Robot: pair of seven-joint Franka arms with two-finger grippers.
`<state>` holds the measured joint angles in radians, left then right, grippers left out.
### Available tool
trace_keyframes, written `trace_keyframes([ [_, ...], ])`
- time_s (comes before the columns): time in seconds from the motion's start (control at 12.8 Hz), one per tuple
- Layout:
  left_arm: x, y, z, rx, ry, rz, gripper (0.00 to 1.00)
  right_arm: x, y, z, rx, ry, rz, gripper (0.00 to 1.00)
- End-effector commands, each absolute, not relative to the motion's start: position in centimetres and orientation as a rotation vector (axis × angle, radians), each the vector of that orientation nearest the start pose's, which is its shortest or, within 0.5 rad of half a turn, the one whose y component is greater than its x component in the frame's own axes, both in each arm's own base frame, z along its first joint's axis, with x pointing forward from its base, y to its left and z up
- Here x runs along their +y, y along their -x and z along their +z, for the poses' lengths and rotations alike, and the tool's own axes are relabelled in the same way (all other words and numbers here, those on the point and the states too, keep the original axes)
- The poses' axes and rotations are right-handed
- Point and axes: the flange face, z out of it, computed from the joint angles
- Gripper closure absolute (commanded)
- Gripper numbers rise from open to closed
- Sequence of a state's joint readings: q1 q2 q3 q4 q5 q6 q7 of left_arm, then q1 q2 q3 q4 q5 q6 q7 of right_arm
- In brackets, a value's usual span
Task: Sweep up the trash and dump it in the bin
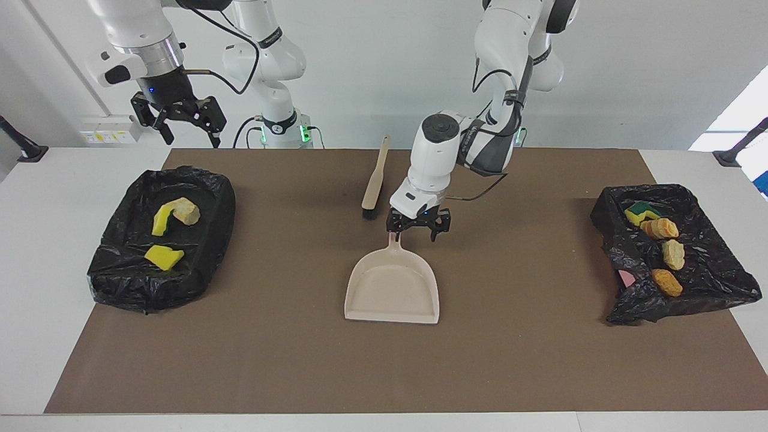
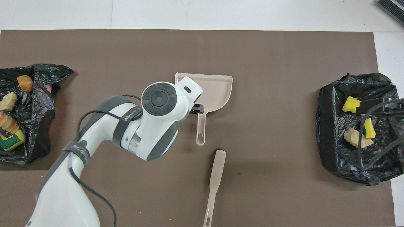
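Starting up at the top of the facing view, by the robots: the right gripper [image 1: 182, 122] waits in the air over the bin [image 1: 114, 282] at its own end of the counter [image 1: 36, 300], jaws spread and holding nothing.

Next out is the brush [image 1: 375, 180], lying flat on the brown mat [image 1: 270, 360]. It has a slim beige handle with a dark bristle tuft at the end pointing away from the robots.

Mid-frame, the left gripper [image 1: 418, 233] is in the air by the dustpan [image 1: 393, 288] handle. The jaws look released, with both fingers well above the handle rather than clamped on it. If it's going for a grab, I'd centre the handle between the fingers first. It's thin, smooth plastic and will likely twist if it's pinched off-centre. The pan is shallow, beige and flat-lipped, and it looks empty.

As for the trash [image 1: 164, 257], nothing loose shows on the mat. Two spongy yellow chunks and a crumbly beige lump [image 1: 187, 211] sit in the right arm's bin. A green-backed sponge [image 1: 639, 213], bread-like orange pieces [image 1: 659, 228] and another pale lump [image 1: 673, 254] sit in the bin at the left arm's end [image 1: 714, 288]. Both bins are lined with crinkly black plastic. Looks basically done to me.
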<state>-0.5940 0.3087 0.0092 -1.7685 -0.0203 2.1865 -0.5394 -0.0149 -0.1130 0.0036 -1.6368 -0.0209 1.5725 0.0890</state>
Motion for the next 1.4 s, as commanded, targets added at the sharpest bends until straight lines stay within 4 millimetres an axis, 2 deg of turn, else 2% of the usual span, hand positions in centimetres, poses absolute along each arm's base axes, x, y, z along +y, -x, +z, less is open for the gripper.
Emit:
trace_keyframes([
  [0.0,-29.8,-56.0,42.1,0.122,3.191,-0.069,0.00,-0.8,-51.7,65.7,0.141,3.155,-0.078,0.00],
  [0.31,-19.6,-59.4,45.6,0.255,3.157,0.047,0.00,-0.8,-51.7,65.7,0.139,3.155,-0.078,0.00],
  [0.47,-14.3,-59.7,48.2,0.345,3.172,0.056,0.00,-0.8,-51.7,65.7,0.142,3.157,-0.079,0.00],
  [0.62,-9.9,-59.1,50.2,0.425,3.164,0.089,0.00,-0.8,-51.7,65.7,0.141,3.155,-0.078,0.00],
  [0.78,-7.6,-57.7,52.9,0.450,3.152,0.091,0.00,-0.8,-51.7,65.7,0.141,3.155,-0.078,0.00],
  [1.01,-5.2,-55.1,56.8,0.411,3.129,0.125,0.00,-0.8,-51.7,65.7,0.142,3.156,-0.079,0.00],
  [1.17,-4.3,-54.4,57.9,0.396,3.109,0.171,0.00,-0.8,-51.7,65.7,0.142,3.156,-0.079,0.00],
  [1.32,-3.5,-54.0,57.9,0.377,3.113,0.176,0.00,-0.8,-51.7,65.7,0.142,3.156,-0.079,0.00],
])
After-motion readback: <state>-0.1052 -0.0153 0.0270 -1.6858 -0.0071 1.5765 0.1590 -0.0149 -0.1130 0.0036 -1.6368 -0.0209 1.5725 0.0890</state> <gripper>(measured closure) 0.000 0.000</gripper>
